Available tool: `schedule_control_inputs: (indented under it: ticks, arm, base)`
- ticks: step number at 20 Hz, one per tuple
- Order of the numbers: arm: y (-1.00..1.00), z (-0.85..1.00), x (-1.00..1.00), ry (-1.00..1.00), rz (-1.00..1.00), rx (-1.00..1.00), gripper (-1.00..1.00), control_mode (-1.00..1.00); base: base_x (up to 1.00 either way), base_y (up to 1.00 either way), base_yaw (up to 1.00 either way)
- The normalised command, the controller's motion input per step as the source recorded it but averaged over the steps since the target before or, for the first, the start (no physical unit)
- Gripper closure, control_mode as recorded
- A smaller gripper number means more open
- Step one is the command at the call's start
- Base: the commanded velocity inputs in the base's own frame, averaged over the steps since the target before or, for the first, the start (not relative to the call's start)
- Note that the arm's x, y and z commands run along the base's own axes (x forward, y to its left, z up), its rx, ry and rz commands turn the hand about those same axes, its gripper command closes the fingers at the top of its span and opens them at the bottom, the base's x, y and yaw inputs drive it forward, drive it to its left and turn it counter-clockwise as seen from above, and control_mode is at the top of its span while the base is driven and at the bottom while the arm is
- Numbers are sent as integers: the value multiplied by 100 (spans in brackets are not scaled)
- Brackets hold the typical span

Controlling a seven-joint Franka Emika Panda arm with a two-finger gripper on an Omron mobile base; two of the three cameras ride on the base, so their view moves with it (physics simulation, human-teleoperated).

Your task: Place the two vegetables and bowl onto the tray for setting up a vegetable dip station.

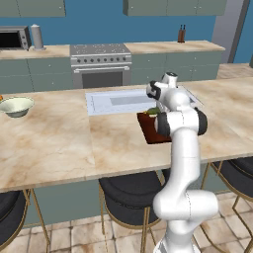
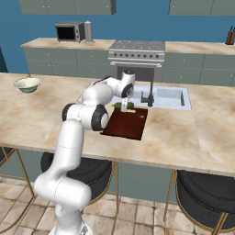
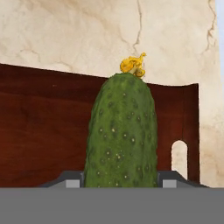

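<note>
Cucumber (image 3: pixel 122 133): we see it pinched between the gripper (image 3: pixel 119 181) fingers, over the tray's far edge.
Tray (image 2: pixel 126 124): near the counter's front edge, before the sink (image 2: pixel 172 97).
Bowl (image 1: pixel 16 105): far left end of the counter (image 1: pixel 54 138), well apart from the tray.

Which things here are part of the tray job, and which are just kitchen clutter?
Job:
- cucumber, between the tool fingers over the tray
- tray
- bowl, far off on the counter
- orange bit by the bowl's rim, likely the carrot

Lying about:
- sink and tap
- stove
- microwave
- knife block
- stools
</note>
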Motion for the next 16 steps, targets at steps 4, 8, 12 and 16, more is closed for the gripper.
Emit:
schedule_control_inputs:
  ticks: [4,8,12,16]
  arm:
    - [0,-20,37,0,-4,0,100,-100]
    - [-1,-15,30,0,0,0,100,-100]
    - [-5,-17,14,0,0,0,100,-100]
    - [-3,-10,5,0,0,0,100,-100]
  base:
    - [0,0,0]
    - [0,0,0]
    - [0,0,0]
    - [0,0,0]
